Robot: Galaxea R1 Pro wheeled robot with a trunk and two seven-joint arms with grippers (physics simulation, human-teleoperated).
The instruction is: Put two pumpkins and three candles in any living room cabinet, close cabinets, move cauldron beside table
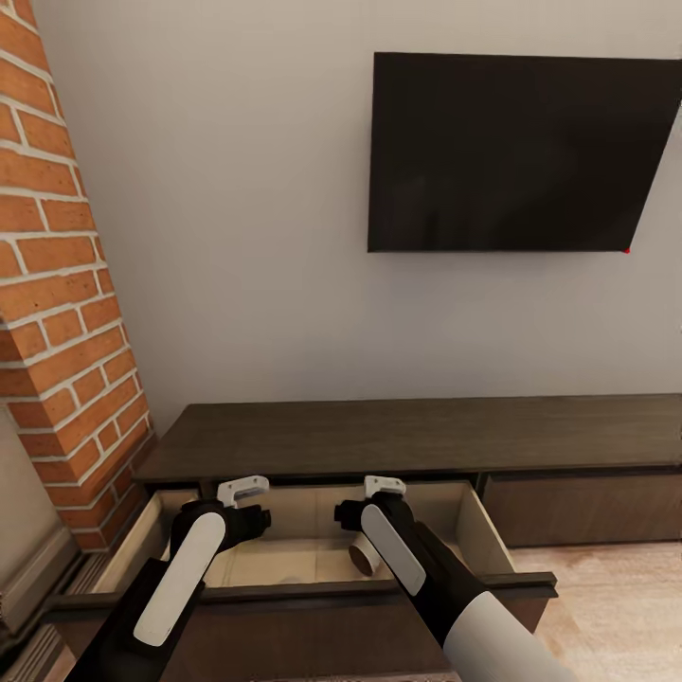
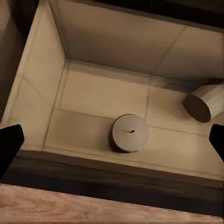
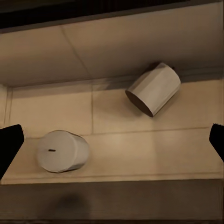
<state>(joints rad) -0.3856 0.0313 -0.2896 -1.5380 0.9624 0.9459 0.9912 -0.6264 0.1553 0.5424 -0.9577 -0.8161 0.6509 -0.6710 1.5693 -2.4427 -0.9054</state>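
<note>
The dark brown cabinet (image 1: 379,436) stands against the wall with its left drawer (image 1: 313,606) pulled out, showing a pale beige inside (image 2: 93,93). Two candles lie in the drawer. One candle (image 2: 129,133) (image 3: 63,150) stands upright, its wick on top. The other candle (image 2: 205,102) (image 3: 154,88) (image 1: 363,554) is tipped on its side near the back wall. My left gripper (image 1: 248,519) (image 2: 113,143) hangs open above the drawer, with nothing between its fingers. My right gripper (image 1: 350,516) (image 3: 112,144) is open beside it, also empty.
A red brick fireplace column (image 1: 57,313) rises at the left, close to the drawer's side. A black TV (image 1: 516,152) hangs on the wall above the cabinet. A closed cabinet front (image 1: 578,507) sits to the right, with pale wooden floor (image 1: 616,597) before it.
</note>
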